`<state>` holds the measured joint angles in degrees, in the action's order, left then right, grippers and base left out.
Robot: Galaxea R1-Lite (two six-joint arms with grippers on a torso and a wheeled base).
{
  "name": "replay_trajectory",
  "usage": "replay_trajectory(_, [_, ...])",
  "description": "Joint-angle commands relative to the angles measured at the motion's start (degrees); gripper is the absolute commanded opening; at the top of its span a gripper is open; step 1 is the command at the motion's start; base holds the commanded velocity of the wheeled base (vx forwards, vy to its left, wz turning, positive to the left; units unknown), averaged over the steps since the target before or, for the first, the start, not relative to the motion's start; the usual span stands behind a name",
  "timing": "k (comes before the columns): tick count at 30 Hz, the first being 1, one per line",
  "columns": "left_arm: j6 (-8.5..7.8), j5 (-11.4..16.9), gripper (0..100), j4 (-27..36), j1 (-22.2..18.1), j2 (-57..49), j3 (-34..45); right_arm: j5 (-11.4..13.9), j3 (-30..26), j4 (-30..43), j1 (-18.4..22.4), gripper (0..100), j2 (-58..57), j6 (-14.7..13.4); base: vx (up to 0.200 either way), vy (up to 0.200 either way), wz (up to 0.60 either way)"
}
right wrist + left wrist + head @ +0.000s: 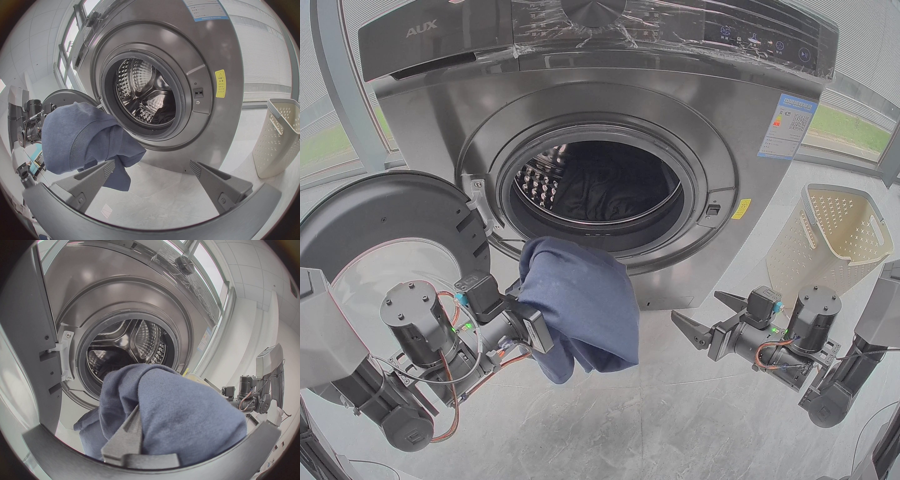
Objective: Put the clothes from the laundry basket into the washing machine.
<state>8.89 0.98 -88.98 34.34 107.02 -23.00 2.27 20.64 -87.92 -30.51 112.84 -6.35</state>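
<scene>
Head view: the blue garment hangs at the centre of the frame, just below the lower left rim of the drum opening. It is bunched over the left gripper, which is clamped on a fold of it. A loose tail droops toward the floor without seeming to touch it. A dark piece of clothing already lies inside the drum.

The step in hand looks like the feed into the washing machine. To do it well, the cloth should probably be raised above the lip of the opening and carried deep inside before it is let go. Otherwise the hanging tail may catch on the rim or slide back out. The open door and its hinge sit close at left, so the arm has little room on that side.

The right gripper hangs at lower right with its jaws spread and nothing in them, well apart from the cloth. The laundry basket leans at the right edge beside the machine, and what shows of its inside looks empty.

The floor is pale grey marbled tile with a slight sheen. Windows run behind the machine, with green outside.
</scene>
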Motion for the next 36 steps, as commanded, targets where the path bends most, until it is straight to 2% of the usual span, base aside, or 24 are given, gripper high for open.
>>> replay_trajectory(1, [0.08,-0.01,0,-0.14,-0.06,0.29,-0.20,0.02,-0.07,-0.06,-0.07,100,0.10,0.02,0.000,0.000,0.00])
replay_trajectory(4, [-0.01,-0.10,0,-0.05,-0.06,0.29,-0.29,0.02,0.02,-0.15,-0.07,100,0.19,0.02,0.000,0.000,0.00])
replay_trajectory(10, [-0.19,-0.01,0,-0.14,-0.06,0.29,-0.20,0.02,0.02,-0.15,-0.07,100,0.19,-0.06,0.200,0.000,0.00])
replay_trajectory(16, [-0.89,-0.01,0,-0.14,-0.15,0.56,-0.38,0.02,-0.16,-0.15,-0.07,100,0.19,0.02,0.000,0.000,0.00])
replay_trajectory(28, [-0.98,-0.10,0,-0.05,0.02,0.73,-0.29,-0.07,-0.16,-0.06,-0.78,100,0.19,-0.24,0.000,0.000,0.00])
replay_trajectory(36, [-0.98,-0.10,0,-0.05,0.02,0.73,-0.20,-0.07,-0.16,-0.06,-0.95,100,0.19,-0.24,0.200,0.000,0.00])
